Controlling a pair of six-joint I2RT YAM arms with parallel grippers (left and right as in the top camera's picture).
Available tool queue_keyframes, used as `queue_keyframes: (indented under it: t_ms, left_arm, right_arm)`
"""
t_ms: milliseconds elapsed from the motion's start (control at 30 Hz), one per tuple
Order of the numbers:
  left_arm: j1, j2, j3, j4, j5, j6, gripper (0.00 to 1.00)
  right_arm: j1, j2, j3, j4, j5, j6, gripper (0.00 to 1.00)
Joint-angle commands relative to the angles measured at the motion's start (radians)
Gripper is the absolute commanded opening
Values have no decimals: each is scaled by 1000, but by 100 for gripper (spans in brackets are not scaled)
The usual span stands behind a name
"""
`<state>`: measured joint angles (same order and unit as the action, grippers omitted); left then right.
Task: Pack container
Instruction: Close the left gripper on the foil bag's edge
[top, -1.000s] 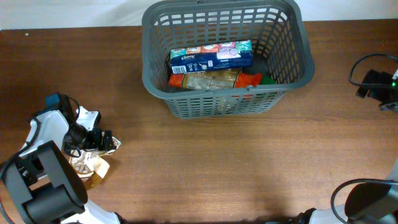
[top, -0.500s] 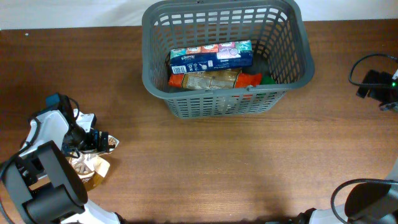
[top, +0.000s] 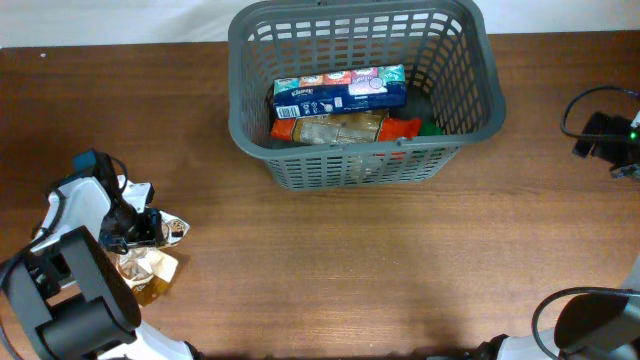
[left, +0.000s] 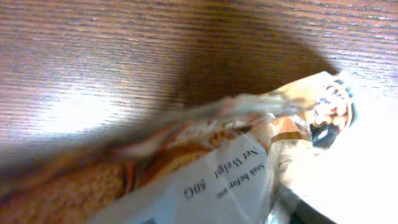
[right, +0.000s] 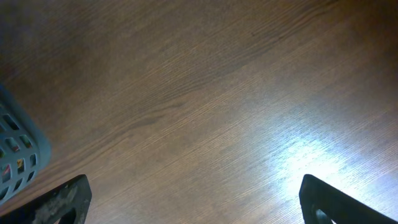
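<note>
The container (top: 243, 125), a dark grey lattice basket, stands at the back middle of the table. It holds a blue tissue box (top: 340, 90) over brownish and orange packets (top: 345, 128). At the front left a brown crinkly packet (top: 150, 268) lies on the table, and my left gripper (top: 150, 228) is closing on its silvery top end. The lower half of the left wrist view is filled by that packet (left: 205, 174) with its white label, and only one dark finger (left: 306, 215) shows. My right gripper (right: 196, 202) hangs open over bare wood, far right of the basket.
The right arm and its cables (top: 600, 135) sit at the table's right edge. A corner of the basket (right: 15, 149) shows at the left of the right wrist view. Brown wood lies between the packet and the basket.
My left gripper's jaws are coming together on the packet's top end. The right arm and the basket's contents have not moved.
</note>
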<state>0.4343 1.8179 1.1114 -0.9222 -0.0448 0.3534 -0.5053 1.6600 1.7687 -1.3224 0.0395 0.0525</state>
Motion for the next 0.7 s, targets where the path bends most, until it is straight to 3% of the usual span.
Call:
queue_keyframes:
  t_ms: [0,133,267,300,533,667]
  left_arm:
    - [7,11,-10,2,-5,-2,34]
    - [7,11,-10,2,-5,-2,28]
    - [7,11,-10,3,-5,-2,4]
    - [7,11,-10,5,-4,-2,2]
    - [7,11,5,13,-4,-73,2]
    - [7,11,110,-57,54,-119,2]
  right_arm:
    - [-6,2,-5,3,-2,8,99]
    - [-6,2,-5,3,-2,8,99]
    - [-6,2,-5,3,-2,8,99]
    - [-6,2,-5,3,-2,8,99]
    - [-6,2,-5,3,-2,8,99]
    - [-6,2,-5,3,-2,8,99]
